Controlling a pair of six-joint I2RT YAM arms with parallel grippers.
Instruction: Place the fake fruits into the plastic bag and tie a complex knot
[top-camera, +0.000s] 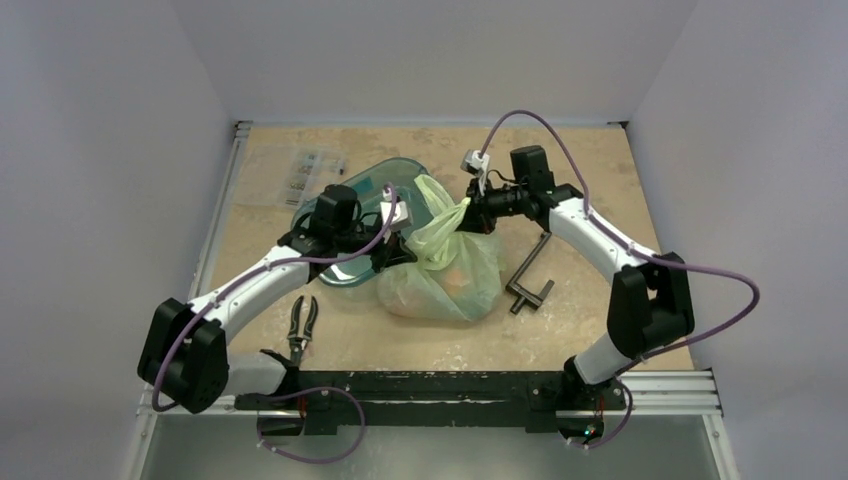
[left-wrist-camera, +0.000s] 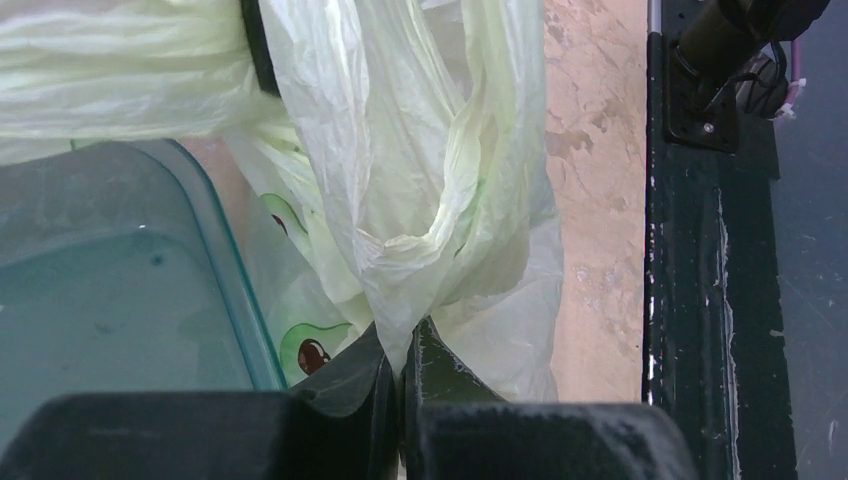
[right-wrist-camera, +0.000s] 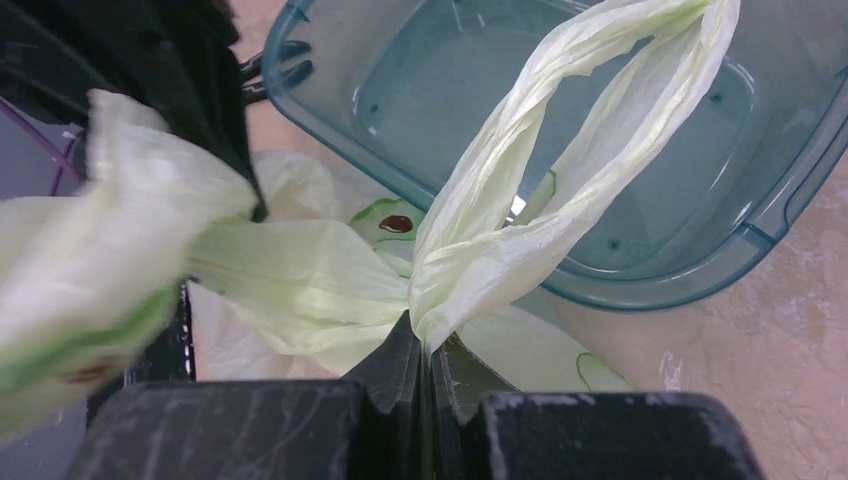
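Note:
The pale green plastic bag lies mid-table, bulging, with orange and green fruit dimly showing through it. Its two handles are drawn up and crossed above it. My left gripper is shut on one handle; in the left wrist view the jaws pinch bunched plastic. My right gripper is shut on the other handle; in the right wrist view the jaws pinch a looped strip. No fruit lies loose in view.
A translucent teal tub sits left of the bag, under my left arm, also in the right wrist view. Pliers lie front left. A dark metal clamp lies right of the bag. A clear plastic compartment box is back left.

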